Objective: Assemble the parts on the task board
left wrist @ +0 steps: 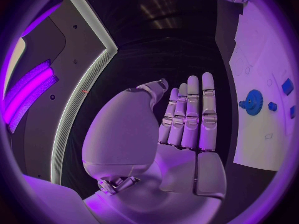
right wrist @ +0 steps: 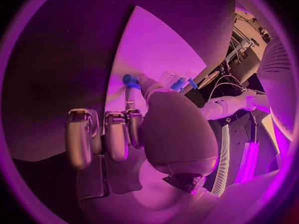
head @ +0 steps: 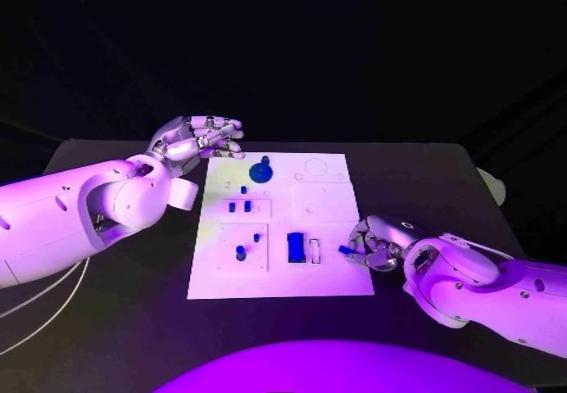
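Note:
The white task board (head: 325, 278) lies in the middle of the black table. On it are a blue gear (head: 261, 172), a tall blue block (head: 296, 246) and several small blue parts (head: 240, 207). My right hand (head: 378, 244) hovers at the board's right edge and pinches a small blue part (head: 347, 250) between thumb and finger; the right wrist view shows this part (right wrist: 129, 79) at the fingertips, over the board (right wrist: 156, 45). My left hand (head: 198, 139) hovers off the board's far left corner, holding nothing; in the left wrist view its fingers (left wrist: 190, 112) are stretched out, with the gear (left wrist: 253, 102) beside them.
An empty rectangular slot lies just right of the blue block. Outlined recesses (head: 317, 173) mark the board's far right part. Bare black table (head: 130, 295) surrounds the board on all sides.

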